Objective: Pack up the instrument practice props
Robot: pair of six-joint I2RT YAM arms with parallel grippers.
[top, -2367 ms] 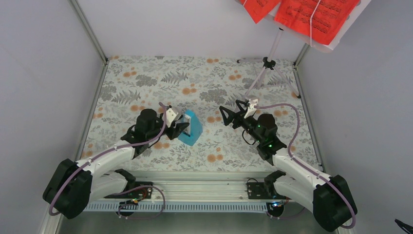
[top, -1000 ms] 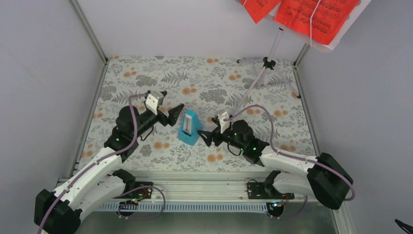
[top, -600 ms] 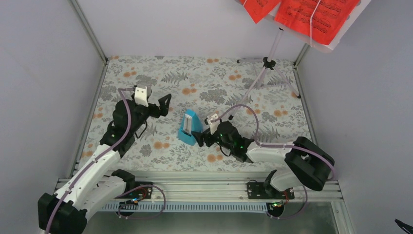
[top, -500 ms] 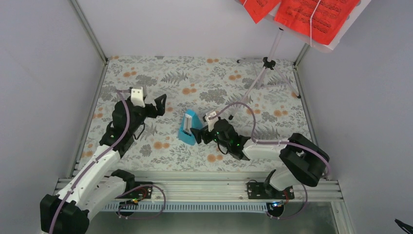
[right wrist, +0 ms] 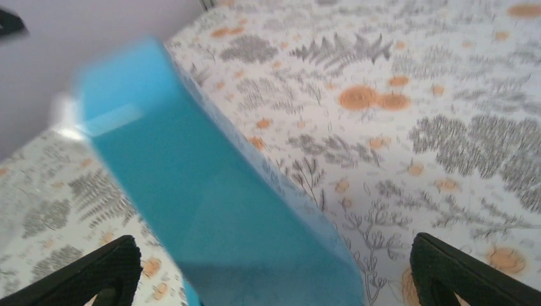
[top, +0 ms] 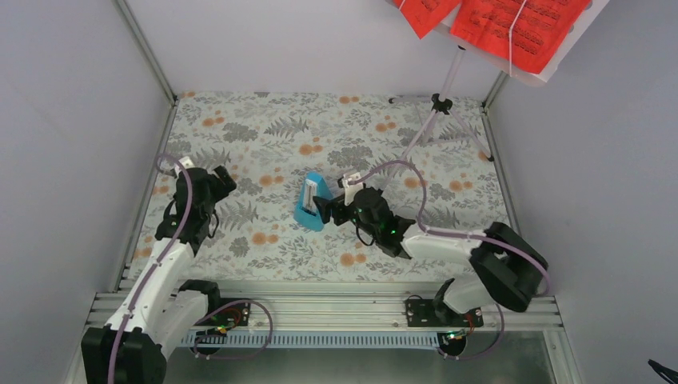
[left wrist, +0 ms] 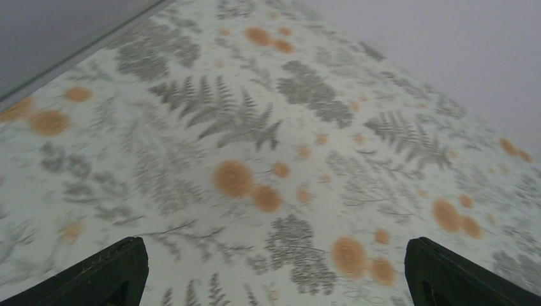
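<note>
Position of the small light-blue wedge-shaped metronome (top: pixel 310 202): upright near the middle of the floral-patterned tabletop (top: pixel 264 128). State of the right tool (top: pixel 323 210): spread to full width, one finger on each side of the metronome, nothing clamped. Contact not discernible, wrist view blurred. State of the left tool (top: pixel 221 178): fully spread, holding nothing, near the left edge of the tabletop, well apart from the metronome. At the far right corner, the pale lilac tripod music stand (top: pixel 436 112) – standing, with bright red sheet-music pages (top: pixel 512 24) on its desk.
</note>
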